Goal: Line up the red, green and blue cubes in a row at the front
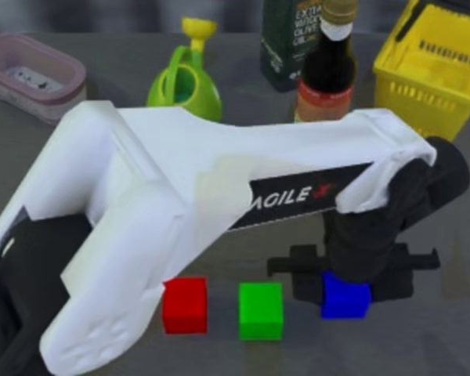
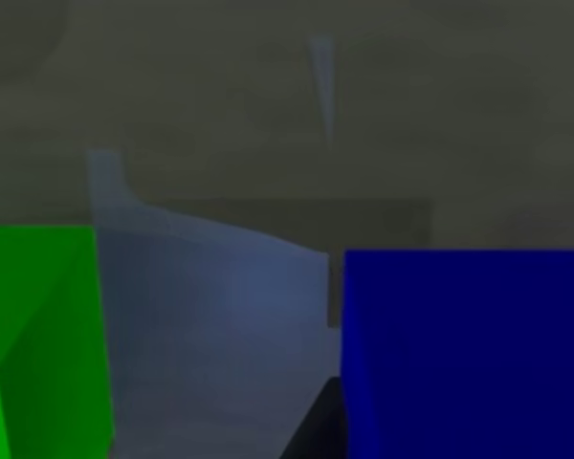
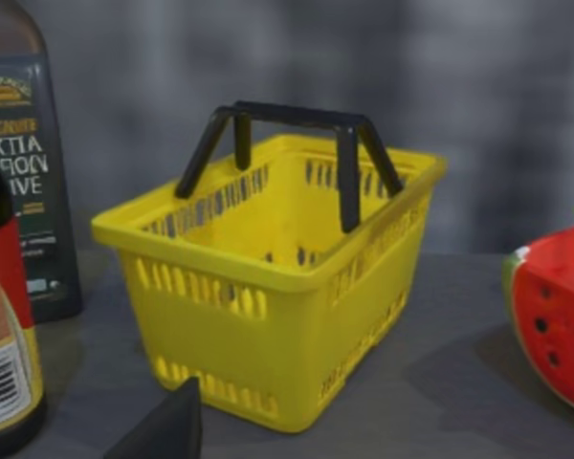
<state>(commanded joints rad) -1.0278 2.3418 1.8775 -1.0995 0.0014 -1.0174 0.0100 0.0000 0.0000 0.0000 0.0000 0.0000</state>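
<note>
Reading along the front of the desk (image 1: pixel 446 329) from left to right: red cube (image 1: pixel 185 305), green cube (image 1: pixel 260 310), blue cube (image 1: pixel 345 295), only the first two resting, all three in a row with a gap between each, the blue one held in my left claw slightly farther back than its neighbours. Handling, by my judgement: small, rigid, light blocks with flat smooth faces, not fragile; best taken across two opposite side faces, squarely, since a skewed pinch on so plain a surface could let one twist or slip. My left arm reaches across the desk and its claw (image 1: pixel 352 274) stands directly over the blue cube, dark fingers to either side of it; those fingers press on the faces. The left wrist view shows the blue cube filling the near side and the green one just beside it, a strip of bare desk between. My right arm is out of the top view; its camera looks at the yellow basket (image 3: pixel 277 277) at the back right, with only a dark tip of its claw (image 3: pixel 167 430) showing, state not readable.
</note>
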